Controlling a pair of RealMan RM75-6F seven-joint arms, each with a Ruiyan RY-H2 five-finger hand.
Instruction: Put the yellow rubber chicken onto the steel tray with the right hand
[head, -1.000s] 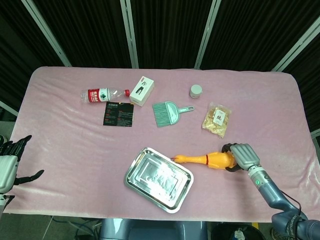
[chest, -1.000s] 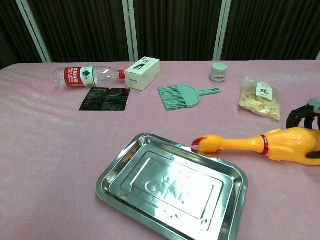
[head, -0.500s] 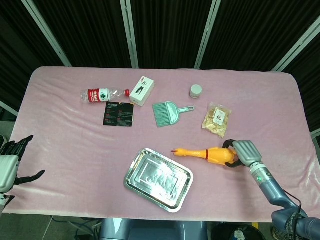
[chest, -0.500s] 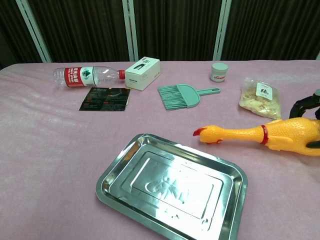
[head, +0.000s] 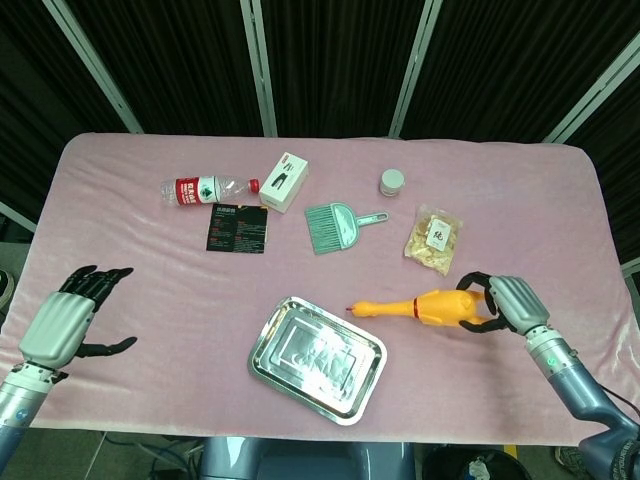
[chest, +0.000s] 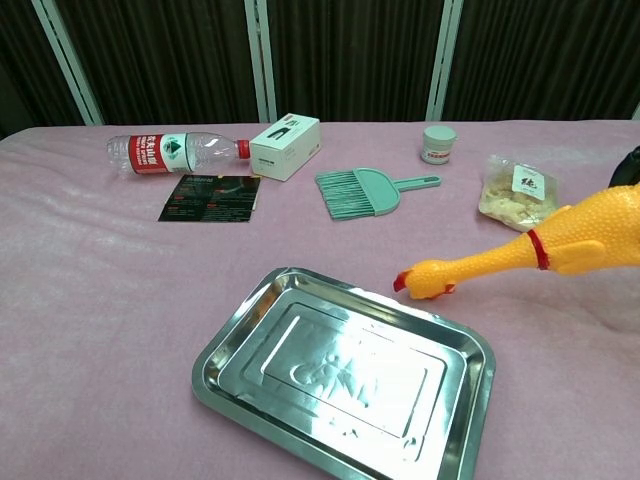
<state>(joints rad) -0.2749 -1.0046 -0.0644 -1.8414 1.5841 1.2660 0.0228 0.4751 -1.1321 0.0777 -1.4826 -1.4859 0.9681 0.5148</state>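
Chicken's off the worktop now. A second ago it was lying flat; now the right robot hand has its fingers wrapped round the fat end and it's lifted, head tipped down just past the steel tray edge. So only the carry-over remains. The yellow rubber chicken has a long neck, red collar and red beak. Left robot hand hangs open, holding nothing.

This is looking like a robot lab or test bay rather than a home. Black curtains on metal poles are closing off the space behind a counter that is wearing a pink cloth. Unrelated odds and ends are lying spread across it as test props: a bottle, a box, a dustpan, a jar, a snack bag.
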